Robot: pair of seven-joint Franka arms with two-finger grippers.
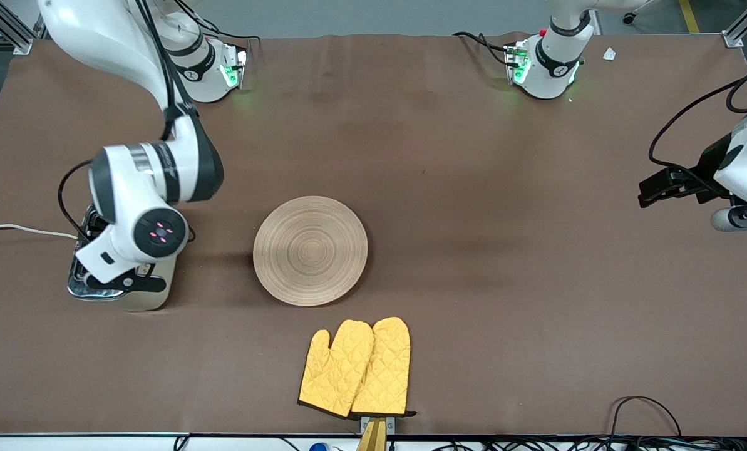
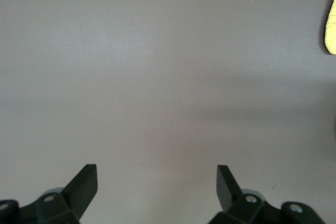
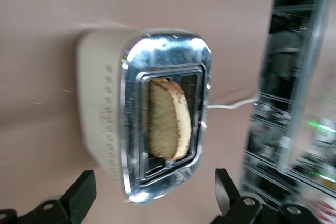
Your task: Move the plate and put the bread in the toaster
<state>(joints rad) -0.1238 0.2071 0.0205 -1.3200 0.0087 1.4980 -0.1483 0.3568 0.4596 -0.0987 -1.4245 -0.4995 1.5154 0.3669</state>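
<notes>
The bread point(image 3: 167, 119) stands in a slot of the toaster point(image 3: 113, 129), so the right pincer point(image 3: 152, 192) hangs wide open and empty above it. The empty plate point(image 1: 310, 250) rests mid-tabletop point(image 1: 504, 250) beside the toaster, while the left pincer point(image 2: 156, 182) waits open over bare tabletop at its own end.

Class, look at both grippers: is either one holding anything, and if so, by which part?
Nothing is held. The right gripper is open above the toaster, with the bread standing free in a slot. The left gripper waits open over bare table.
</notes>
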